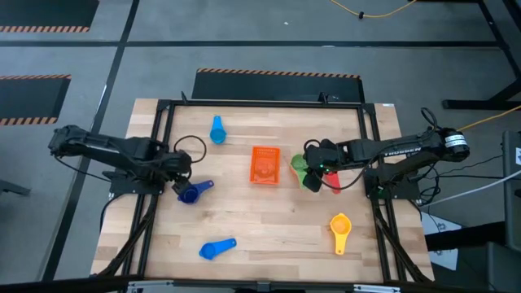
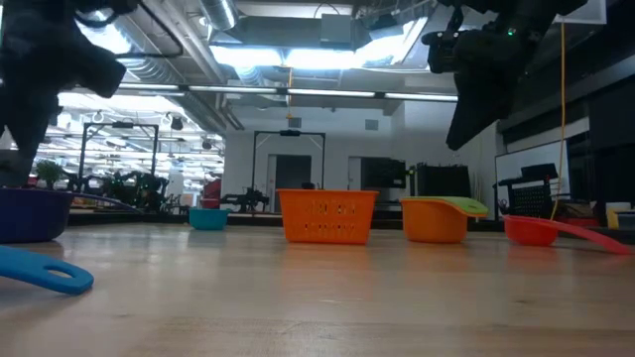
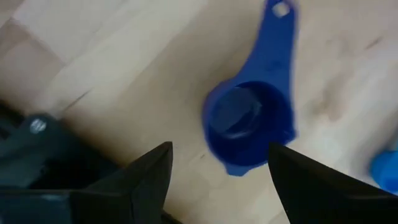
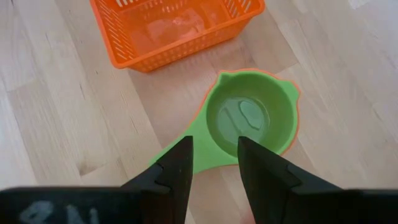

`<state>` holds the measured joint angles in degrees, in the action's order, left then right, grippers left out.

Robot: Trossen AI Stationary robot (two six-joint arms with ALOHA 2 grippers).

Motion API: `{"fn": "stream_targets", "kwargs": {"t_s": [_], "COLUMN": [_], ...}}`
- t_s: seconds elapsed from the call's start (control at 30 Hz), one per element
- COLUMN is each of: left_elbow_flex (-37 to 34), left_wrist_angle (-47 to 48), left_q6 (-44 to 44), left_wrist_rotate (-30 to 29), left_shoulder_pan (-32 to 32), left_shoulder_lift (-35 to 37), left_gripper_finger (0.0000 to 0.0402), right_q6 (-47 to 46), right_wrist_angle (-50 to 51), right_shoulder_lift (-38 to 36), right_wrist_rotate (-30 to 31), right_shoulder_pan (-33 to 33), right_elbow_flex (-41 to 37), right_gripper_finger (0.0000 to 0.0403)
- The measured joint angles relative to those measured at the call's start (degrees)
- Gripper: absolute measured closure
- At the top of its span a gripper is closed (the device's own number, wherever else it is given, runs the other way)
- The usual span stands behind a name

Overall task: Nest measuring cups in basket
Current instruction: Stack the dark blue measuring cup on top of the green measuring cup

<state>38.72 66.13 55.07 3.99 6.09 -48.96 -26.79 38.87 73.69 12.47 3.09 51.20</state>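
The green cup (image 4: 252, 118) sits inside the orange cup (image 4: 296, 107), so only an orange edge peeks out around it. Both rest on the table (image 1: 269, 220), just under the right gripper (image 4: 214, 163). Its two fingers are open above the green cup, the left one over its handle. The orange basket (image 4: 180, 28) is a little way to the left of it, with no cups inside.

The left gripper (image 3: 217, 171) is open too, above the dark blue cup (image 3: 249, 127).

The light blue cup (image 1: 217, 130), blue cup (image 1: 217, 248) and yellow cup lie farther off; the red cup is right beside the green one.

I think the thin handle could slip, so the green cup tips or lifts out alone.
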Motion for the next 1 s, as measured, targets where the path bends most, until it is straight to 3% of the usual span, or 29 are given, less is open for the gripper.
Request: {"fn": "stream_targets", "kwargs": {"t_s": [1.0], "left_elbow_flex": [-0.1], "left_wrist_angle": [-2.5], "left_q6": [3.3], "left_wrist_rotate": [-0.3], "left_shoulder_pan": [0.0], "left_shoulder_lift": [-21.0], "left_gripper_finger": [0.0146], "right_q6": [0.1], "right_wrist_angle": [0.0], "right_shoulder_lift": [0.0], "right_wrist_rotate": [0.0], "right_shoulder_pan": [0.0], "right_elbow_flex": [0.0], "right_gripper_finger": [0.0272]}}
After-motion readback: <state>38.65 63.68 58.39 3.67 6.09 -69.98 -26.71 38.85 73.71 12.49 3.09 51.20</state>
